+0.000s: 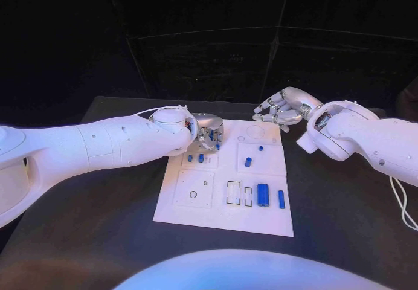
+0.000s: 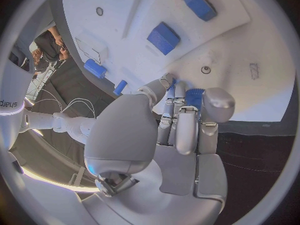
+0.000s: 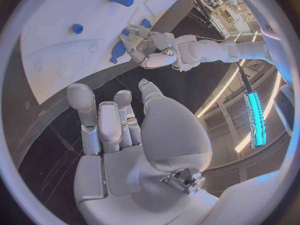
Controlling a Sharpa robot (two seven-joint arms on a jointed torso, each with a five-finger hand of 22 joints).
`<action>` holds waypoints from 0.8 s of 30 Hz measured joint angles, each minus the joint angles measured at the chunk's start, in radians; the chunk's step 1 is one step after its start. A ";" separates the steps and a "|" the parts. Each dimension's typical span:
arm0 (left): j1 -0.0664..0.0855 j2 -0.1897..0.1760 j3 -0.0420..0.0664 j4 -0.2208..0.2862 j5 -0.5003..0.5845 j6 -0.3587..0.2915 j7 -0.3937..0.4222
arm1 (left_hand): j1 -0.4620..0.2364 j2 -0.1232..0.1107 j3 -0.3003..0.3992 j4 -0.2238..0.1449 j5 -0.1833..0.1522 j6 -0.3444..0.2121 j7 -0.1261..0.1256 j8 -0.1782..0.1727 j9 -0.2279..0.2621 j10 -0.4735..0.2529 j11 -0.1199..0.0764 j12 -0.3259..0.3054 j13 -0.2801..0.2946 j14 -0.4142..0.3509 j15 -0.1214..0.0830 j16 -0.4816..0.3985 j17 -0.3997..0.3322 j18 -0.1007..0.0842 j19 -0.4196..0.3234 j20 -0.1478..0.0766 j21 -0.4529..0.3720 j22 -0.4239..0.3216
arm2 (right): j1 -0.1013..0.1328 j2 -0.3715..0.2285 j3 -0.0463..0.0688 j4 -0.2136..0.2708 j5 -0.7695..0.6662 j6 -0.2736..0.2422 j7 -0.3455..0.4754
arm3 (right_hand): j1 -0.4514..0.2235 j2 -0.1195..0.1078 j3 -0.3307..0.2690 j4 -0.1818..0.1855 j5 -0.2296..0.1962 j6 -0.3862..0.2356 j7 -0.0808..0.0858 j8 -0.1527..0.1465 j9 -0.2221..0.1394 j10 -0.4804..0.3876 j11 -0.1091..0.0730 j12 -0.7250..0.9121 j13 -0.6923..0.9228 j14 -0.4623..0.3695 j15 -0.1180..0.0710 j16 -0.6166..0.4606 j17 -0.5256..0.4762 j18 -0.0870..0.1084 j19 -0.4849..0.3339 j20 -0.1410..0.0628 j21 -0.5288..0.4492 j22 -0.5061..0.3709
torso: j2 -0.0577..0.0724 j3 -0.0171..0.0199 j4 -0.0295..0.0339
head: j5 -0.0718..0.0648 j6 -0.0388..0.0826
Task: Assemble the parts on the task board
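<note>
Left hand (image 1: 204,134) is down on the far-left part of the task board (image 1: 187,208), fingers curled in. The left wrist view shows a small blue part (image 2: 194,96) pinched at its fingertips (image 2: 181,92), right against the board surface. Looks like an insertion or a pick in progress; can't tell which.

Next to that hand, two short blue pegs (image 1: 195,158) stand in the upper-left panel. Below them, the lower-left panel has an oval recess (image 1: 193,194) that looks unfilled.

Board centre: a rectangular slot (image 1: 234,193) sits open, with a narrower empty slot (image 1: 248,196) just beside it. Then a fat blue cylinder (image 1: 263,194) and a slim blue bar (image 1: 281,199), both lying flat and probably not yet seated. Upper-right panel carries a blue peg (image 1: 248,162) and a smaller blue stud (image 1: 260,148).

Right hand (image 1: 279,109) hovers off the board's far-right corner, over the tabletop (image 1: 339,205). Fingers loosely spread, nothing in it; the right wrist view confirms an empty palm (image 3: 119,130).

Progress call: early to mid. A few pegs look placed in the upper panels. The lower row parts, the open slots and the oval recess are left, and the piece in the left hand needs settling.
</note>
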 measured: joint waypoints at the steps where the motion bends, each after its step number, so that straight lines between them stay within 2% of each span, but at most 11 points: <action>1: -0.001 -0.001 0.000 0.000 0.001 -0.004 0.002 | -0.001 0.001 0.001 -0.001 0.000 0.000 0.000 0.000 0.000 0.001 -0.001 -0.004 -0.001 0.000 0.000 0.000 0.001 0.000 0.001 -0.001 0.003 0.003 | 0.000 0.000 0.000 0.000 0.000 0.000 0.000 | 0.000 0.000 0.000 0.000 0.000 0.000 0.000 0.000 0.000 0.000 0.000 0.000 0.000 0.000 0.000 0.000 0.000 0.000 0.000 0.000 0.000 0.000 | 0.000 0.0000 0.0001 | 0.000 0.000; 8: -0.004 -0.021 -0.001 0.008 0.017 -0.032 0.012 | -0.006 -0.004 0.011 -0.011 0.000 0.004 0.004 -0.020 -0.001 0.014 0.004 -0.033 -0.014 0.000 0.000 0.000 0.000 0.000 0.001 -0.001 0.007 0.012 | 0.000 0.000 0.000 -0.002 0.000 0.000 0.000 | 0.000 0.000 0.000 0.000 0.000 0.000 0.000 0.000 0.000 0.000 0.000 0.000 0.000 0.000 0.000 0.000 0.000 0.000 0.000 0.000 0.000 0.000 | -0.001 -0.0003 0.0008 | -0.005 0.001; 14: -0.002 -0.060 0.005 0.047 0.033 -0.047 0.012 | -0.008 -0.006 0.014 -0.014 0.000 0.005 0.006 -0.026 -0.006 0.018 0.007 -0.038 -0.016 0.000 0.000 0.000 0.000 0.000 0.001 -0.001 0.008 0.014 | 0.000 -0.001 0.000 -0.003 0.000 0.000 0.000 | 0.000 0.000 0.000 0.000 0.000 0.000 0.000 0.000 0.000 0.000 0.000 0.000 0.000 0.000 0.000 0.000 0.000 0.000 0.000 0.000 0.000 0.000 | -0.001 -0.0016 0.0008 | -0.011 0.004; 17: 0.002 -0.082 0.008 0.072 0.040 -0.053 0.011 | -0.020 -0.016 0.016 -0.011 0.000 0.006 0.006 -0.030 -0.006 0.025 0.007 -0.048 -0.019 0.000 0.000 0.000 -0.004 0.000 0.004 0.003 0.012 0.019 | 0.000 -0.003 0.000 -0.005 0.000 0.000 -0.001 | 0.000 0.000 0.000 0.000 0.000 0.000 0.000 0.000 0.000 0.000 0.000 0.000 0.000 0.000 0.000 0.000 0.000 0.000 0.000 0.000 0.000 0.000 | -0.001 -0.0016 0.0013 | -0.011 0.005; 24: 0.009 -0.135 0.032 0.126 0.049 -0.065 0.009 | -0.025 -0.021 0.016 -0.011 0.000 0.007 0.007 -0.034 -0.008 0.028 0.011 -0.055 -0.020 0.000 0.000 0.000 -0.004 0.000 0.004 0.003 0.012 0.020 | 0.000 -0.002 0.000 -0.010 0.000 0.001 -0.002 | 0.000 0.000 0.000 0.000 0.003 0.000 0.000 0.000 0.000 0.000 0.000 0.000 0.000 0.000 0.000 0.000 0.000 0.000 0.000 0.000 0.000 0.000 | -0.001 -0.0020 0.0015 | -0.007 0.009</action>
